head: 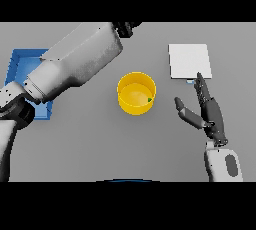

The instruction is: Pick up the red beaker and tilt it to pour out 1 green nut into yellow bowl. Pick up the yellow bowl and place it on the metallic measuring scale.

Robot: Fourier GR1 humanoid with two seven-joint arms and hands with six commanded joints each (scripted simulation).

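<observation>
Right hand spread wide beside the yellow bowl; a clumsy sideways grab could tip out its green nut.

The robot's white and grey left arm comes in from the left side and reaches diagonally up toward the top middle of the head view, its broad forearm filling much of the upper left; only a small dark part of its left hand shows at the top edge, too little to tell how the fingers stand. The dark right hand rises from its white wrist at the lower right, palm open, fingers straight and pointing away from the body, with the thumb spread out toward the left.
</observation>
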